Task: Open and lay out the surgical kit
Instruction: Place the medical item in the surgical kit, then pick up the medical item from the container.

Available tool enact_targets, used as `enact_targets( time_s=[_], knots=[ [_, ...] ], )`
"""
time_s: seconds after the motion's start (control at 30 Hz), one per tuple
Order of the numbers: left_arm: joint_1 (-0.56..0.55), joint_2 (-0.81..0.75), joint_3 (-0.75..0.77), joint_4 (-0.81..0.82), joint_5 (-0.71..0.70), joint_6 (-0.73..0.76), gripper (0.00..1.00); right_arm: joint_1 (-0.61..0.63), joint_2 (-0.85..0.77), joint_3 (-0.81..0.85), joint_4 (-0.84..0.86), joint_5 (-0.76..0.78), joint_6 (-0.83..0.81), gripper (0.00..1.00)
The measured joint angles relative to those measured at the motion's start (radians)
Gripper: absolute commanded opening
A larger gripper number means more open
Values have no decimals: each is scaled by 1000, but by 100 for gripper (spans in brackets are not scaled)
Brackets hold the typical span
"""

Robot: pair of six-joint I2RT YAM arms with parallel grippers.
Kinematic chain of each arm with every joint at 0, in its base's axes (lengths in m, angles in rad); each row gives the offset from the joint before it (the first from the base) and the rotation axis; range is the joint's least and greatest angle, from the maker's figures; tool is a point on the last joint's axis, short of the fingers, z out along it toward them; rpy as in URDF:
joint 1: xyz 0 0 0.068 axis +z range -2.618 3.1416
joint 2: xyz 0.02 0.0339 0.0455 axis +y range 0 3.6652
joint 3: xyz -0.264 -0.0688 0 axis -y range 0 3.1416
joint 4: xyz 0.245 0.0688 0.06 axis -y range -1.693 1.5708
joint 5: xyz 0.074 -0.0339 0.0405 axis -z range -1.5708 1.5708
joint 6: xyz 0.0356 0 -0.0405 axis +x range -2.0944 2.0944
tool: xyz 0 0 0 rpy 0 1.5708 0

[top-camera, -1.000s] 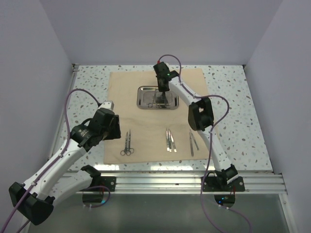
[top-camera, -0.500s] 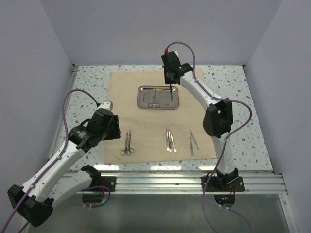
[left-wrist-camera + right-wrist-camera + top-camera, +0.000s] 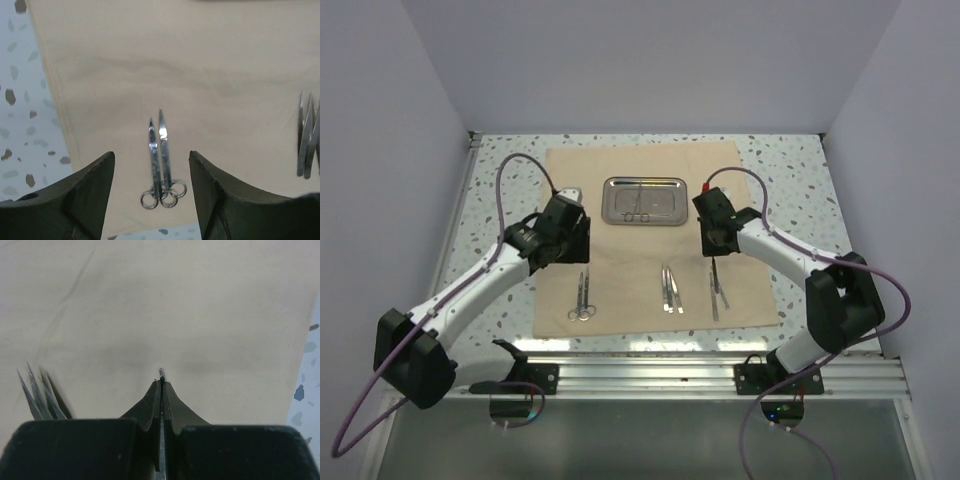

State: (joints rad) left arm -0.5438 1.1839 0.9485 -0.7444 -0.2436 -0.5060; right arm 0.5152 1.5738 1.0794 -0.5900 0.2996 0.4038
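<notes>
Three groups of instruments lie on the cloth wrap [image 3: 630, 250], which is spread flat on the speckled counter [image 3: 810, 180]. The steel tray [image 3: 644, 181] sits on the far half of the cloth, about mid-width. Thin ring-handled instruments [image 3: 638, 205] lie inside it; count unclear at this resolution.

Positions, all taken from the tray:
- Scissors [image 3: 582, 297]: nearward and to the left of the tray, close to the cloth's near edge, rings toward the arm bases, blades toward the tray.
- Tweezers [image 3: 670, 288]: nearward of the tray, slightly right of its centre, several pieces side by side.
- Further thin instruments [image 3: 718, 293]: nearward of the tray's right end.

Left end effector [image 3: 151, 156]: fingers [image 3: 95, 180] apart, nothing between them. It hangs over the cloth nearward of the tray's left end. The wrist view looks down on the scissors [image 3: 161, 160] in the gap, not touched.

Right end effector [image 3: 161, 382]: fingers [image 3: 175, 400] pressed together on a thin silver instrument [image 3: 161, 372], only the tip showing past them; kind not determinable. It is just beside the tray's right end, on the near side, above the cloth. Blurred tweezer tips [image 3: 42, 395] show to the left in that wrist view.
</notes>
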Motion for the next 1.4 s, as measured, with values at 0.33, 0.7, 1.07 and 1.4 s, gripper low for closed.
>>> enact_targets(
  time_s=[0.33,0.7,1.07,1.4],
  knots=[
    [6,614,616,172,0,88,62,2,-98,-145,34,-66,38,99],
    [6,1186,1226,149,6,105,58,3,-366,-166,-87,-89,47,98],
    [6,1305,1259,153,-3,107,58,3,-583,-143,-301,-55,76,98],
    [16,1388,1324,179,-35,124,56,3,-546,-131,-353,-56,98,97]
  ],
)
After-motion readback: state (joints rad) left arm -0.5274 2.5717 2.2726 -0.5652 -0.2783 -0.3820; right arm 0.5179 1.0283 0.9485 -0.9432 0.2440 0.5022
